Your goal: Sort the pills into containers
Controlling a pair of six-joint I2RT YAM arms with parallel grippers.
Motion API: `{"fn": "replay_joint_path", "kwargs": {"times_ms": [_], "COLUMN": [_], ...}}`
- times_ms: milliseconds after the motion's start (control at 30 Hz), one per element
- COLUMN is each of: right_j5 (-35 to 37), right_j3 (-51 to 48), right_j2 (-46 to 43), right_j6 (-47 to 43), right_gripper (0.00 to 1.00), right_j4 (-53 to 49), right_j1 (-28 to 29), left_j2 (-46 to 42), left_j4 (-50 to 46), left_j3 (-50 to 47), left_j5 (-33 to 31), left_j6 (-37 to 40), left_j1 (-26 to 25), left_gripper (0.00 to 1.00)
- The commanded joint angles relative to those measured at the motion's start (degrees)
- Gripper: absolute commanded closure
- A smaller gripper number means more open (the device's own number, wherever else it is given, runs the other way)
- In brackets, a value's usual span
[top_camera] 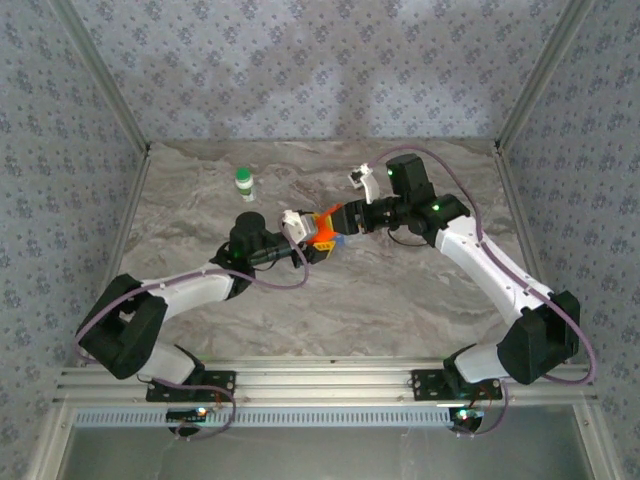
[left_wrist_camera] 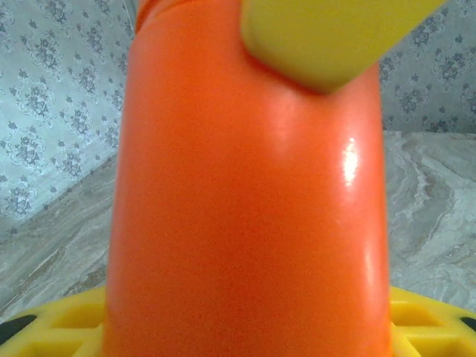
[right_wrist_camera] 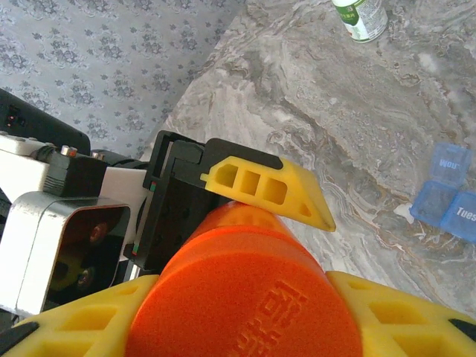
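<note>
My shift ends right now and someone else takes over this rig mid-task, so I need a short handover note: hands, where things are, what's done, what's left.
Left hand: shut on the orange bottle.
Right hand: shut on the same bottle, at the opposite end.
Pill box: flat on the table, beside the two hands.
White bottle with green cap: upright, far left, apart from both hands.
Done: orange bottle is off the table, held between both hands.
Left: probably open it, then sort pills into the box's compartments. I can't tell what the box holds.
</note>
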Motion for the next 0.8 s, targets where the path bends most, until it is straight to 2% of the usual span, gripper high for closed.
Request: {"fn": "replay_joint_path", "kwargs": {"times_ms": [0, 200, 333, 433, 500, 567, 633, 767], "right_j5": [-0.4, 1.5, 4.2, 6.4, 10.6, 15.7, 22.2, 31.6], "right_j3": [2.0, 3.0, 2.1, 0.9, -0.9, -3.4, -3.9, -3.7], "right_j2": [-0.1, -0.4, -1.6, -3.4, -4.8, -6.0, -6.5, -5.7], "right_j6": [0.7, 2.1, 4.5, 6.6, 9.6, 12.5, 13.8, 15.0], "right_gripper": [0.46, 0.39, 0.32, 0.24, 0.20, 0.19, 0.19, 0.18], "right_j4": [0.0, 0.5, 2.8, 5.4, 8.6, 13.0, 14.5, 15.4], "right_j1": [-0.2, -0.4, -0.9, -0.8, -0.1, 1.6, 3.8, 6.3], "left_j2": [-2.5, -2.8, -2.7, -2.3, -1.8, -0.7, 0.0, 0.7], "left_j4": [-0.9, -1.1, -1.0, 1.5, 3.7, 6.1, 8.6, 12.4], "left_j3": [1.3, 0.4, 0.0, -1.1, -1.5, -1.5, -1.7, -2.4], "left_j5": [-0.4, -1.5, -3.1, -7.2, -8.2, -10.0, -13.7, -18.6], "left_j6": [0.8, 0.1, -0.1, -0.4, -1.4, -3.3, -5.7, -8.5], "left_j1": [-0.6, -0.7, -0.7, -0.7, -0.6, -0.7, -0.6, -0.8], "left_gripper": [0.47, 0.50, 0.66, 0.75, 0.81, 0.93, 1.00, 1.00]}}
